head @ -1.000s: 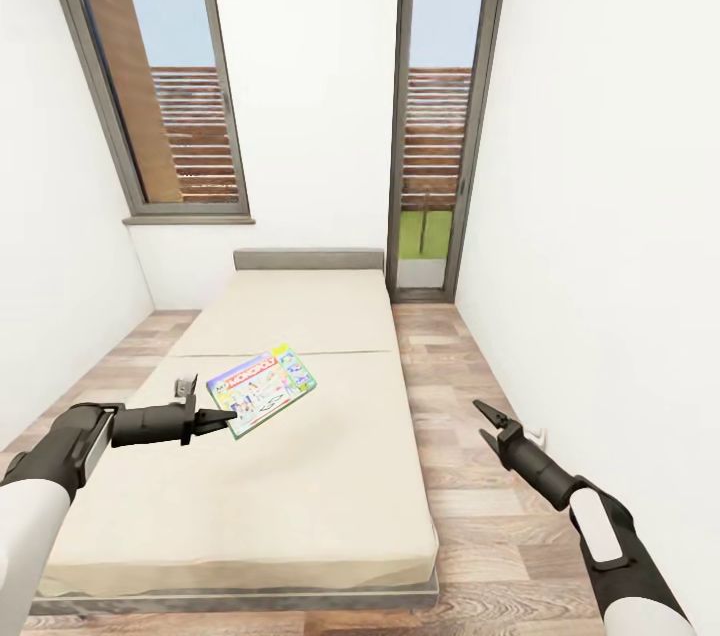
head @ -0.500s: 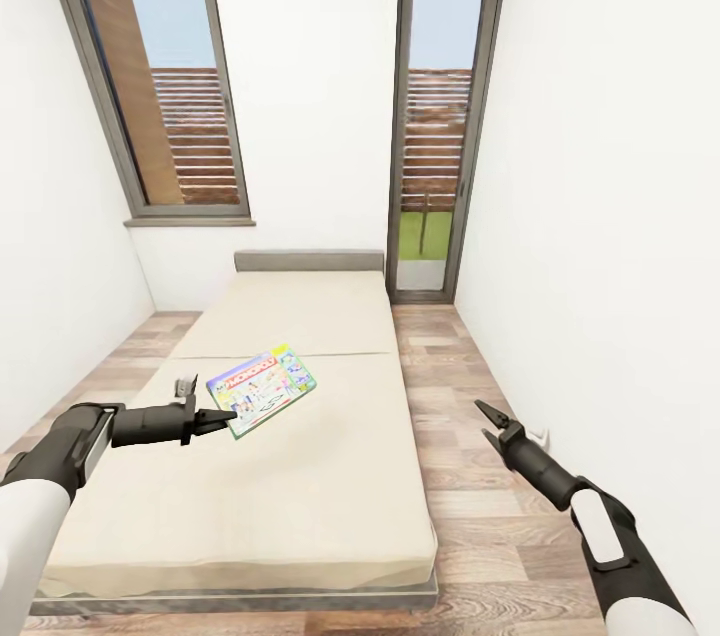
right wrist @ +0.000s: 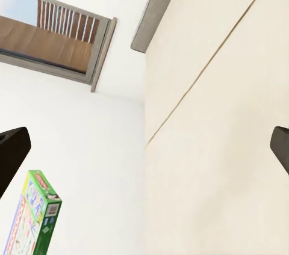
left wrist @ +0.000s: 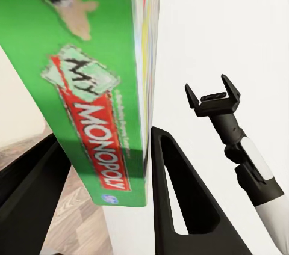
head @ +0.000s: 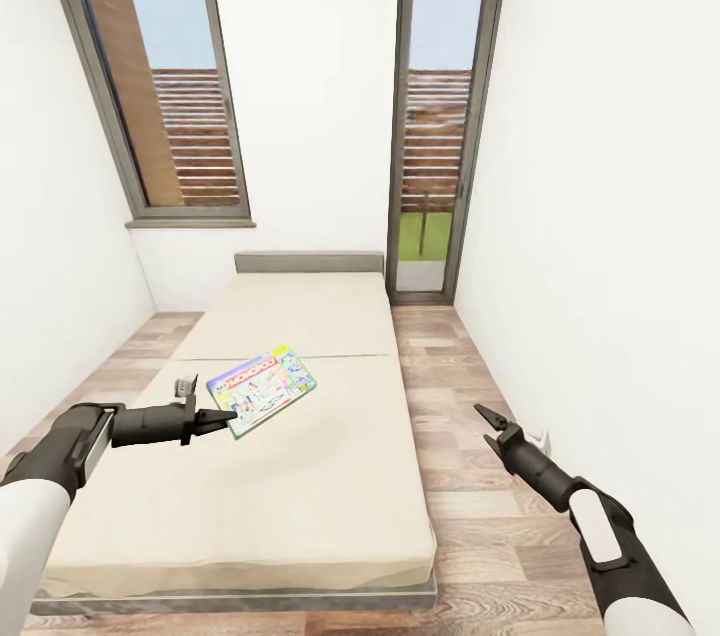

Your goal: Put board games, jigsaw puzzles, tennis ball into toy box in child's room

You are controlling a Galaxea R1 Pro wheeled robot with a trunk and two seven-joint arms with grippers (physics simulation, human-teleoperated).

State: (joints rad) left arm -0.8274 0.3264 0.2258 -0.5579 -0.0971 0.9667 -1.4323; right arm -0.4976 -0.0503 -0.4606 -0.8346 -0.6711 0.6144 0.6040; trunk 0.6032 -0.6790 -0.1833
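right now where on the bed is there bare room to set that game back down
Nearly all of the bed is bare: the near half in front of the left gripper, and the far half up to the headboard. The only occupied space is above the middle, where that gripper holds the board game.

The board game (left wrist: 102, 86) bears two readable words — "MY" in black letters and "MONOPOLY" in white letters on a red band along its green edge. The small print beside it is too blurred to read.

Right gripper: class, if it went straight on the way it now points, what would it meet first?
Probably the bed. The open right gripper points toward it, and its wrist view looks onto the beige mattress. Nothing seems to lie between, though depth is uncertain.
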